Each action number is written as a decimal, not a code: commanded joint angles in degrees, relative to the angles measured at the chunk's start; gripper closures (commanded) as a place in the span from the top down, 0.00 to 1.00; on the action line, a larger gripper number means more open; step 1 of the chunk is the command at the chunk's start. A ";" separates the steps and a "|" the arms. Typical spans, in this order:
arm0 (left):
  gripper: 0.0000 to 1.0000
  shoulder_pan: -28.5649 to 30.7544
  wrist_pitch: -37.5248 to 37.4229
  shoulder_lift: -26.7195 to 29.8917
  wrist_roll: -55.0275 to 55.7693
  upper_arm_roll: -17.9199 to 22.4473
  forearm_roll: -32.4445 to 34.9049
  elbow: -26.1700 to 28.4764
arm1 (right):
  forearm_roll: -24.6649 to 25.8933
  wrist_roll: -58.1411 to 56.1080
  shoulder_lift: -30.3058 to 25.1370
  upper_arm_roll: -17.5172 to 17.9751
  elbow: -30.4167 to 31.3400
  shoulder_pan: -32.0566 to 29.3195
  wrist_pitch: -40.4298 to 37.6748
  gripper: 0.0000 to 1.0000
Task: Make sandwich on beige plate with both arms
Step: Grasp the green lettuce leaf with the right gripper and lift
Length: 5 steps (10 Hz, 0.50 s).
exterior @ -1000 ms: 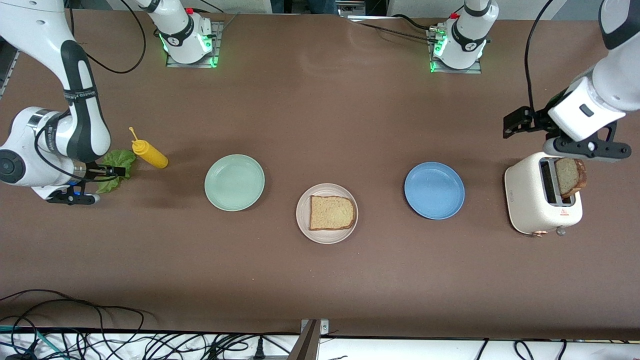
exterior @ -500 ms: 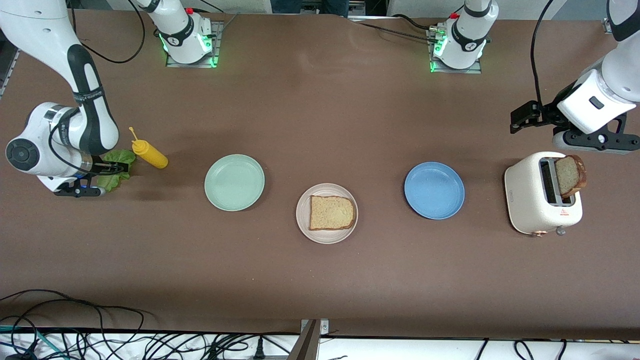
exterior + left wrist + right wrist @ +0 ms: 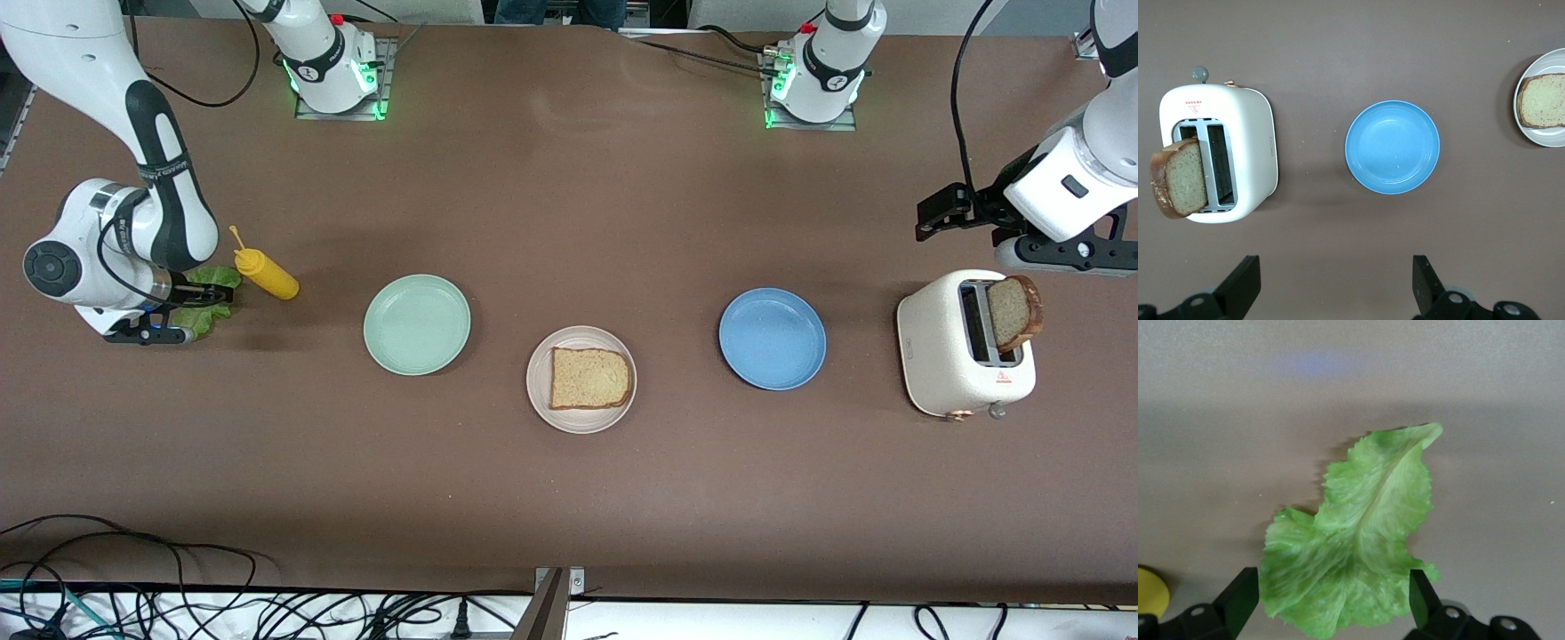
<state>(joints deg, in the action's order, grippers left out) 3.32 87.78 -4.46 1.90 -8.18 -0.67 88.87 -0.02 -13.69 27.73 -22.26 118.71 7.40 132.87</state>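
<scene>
Lettuce leaf (image 3: 1358,540), ruffled green, half hidden under right hand (image 3: 191,313) with fingers apart beside mustard bottle (image 3: 265,274); bread slice (image 3: 589,378) flat on beige plate (image 3: 539,391) mid-worktop; left hand (image 3: 1336,287) spread wide above toaster (image 3: 942,356) with second slice (image 3: 1012,311) protruding.

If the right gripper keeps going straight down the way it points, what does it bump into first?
Probably the ruffled green lettuce leaf lying flat on the brown table: the open right gripper points down with the leaf's wide end between its fingers. Its height above is unclear.
</scene>
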 commanded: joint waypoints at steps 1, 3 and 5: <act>1.00 0.46 -0.06 -0.72 0.13 -0.61 1.37 -1.42 | 0.37 -0.90 -0.93 0.11 1.87 -0.46 1.51 1.00; 1.00 0.37 -0.06 -0.72 0.21 -0.69 1.37 -1.42 | 0.29 -0.90 -0.93 0.11 1.87 -0.46 1.51 1.00; 1.00 0.28 -0.06 -0.72 0.21 -0.69 1.37 -1.42 | 0.29 -0.90 -0.84 0.11 1.87 -0.46 1.51 0.94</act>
<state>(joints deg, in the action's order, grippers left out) 3.33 87.79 -4.46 1.90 -8.27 -0.67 88.85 -0.02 -13.73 27.73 -22.26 119.38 7.35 133.46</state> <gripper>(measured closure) 0.000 0.057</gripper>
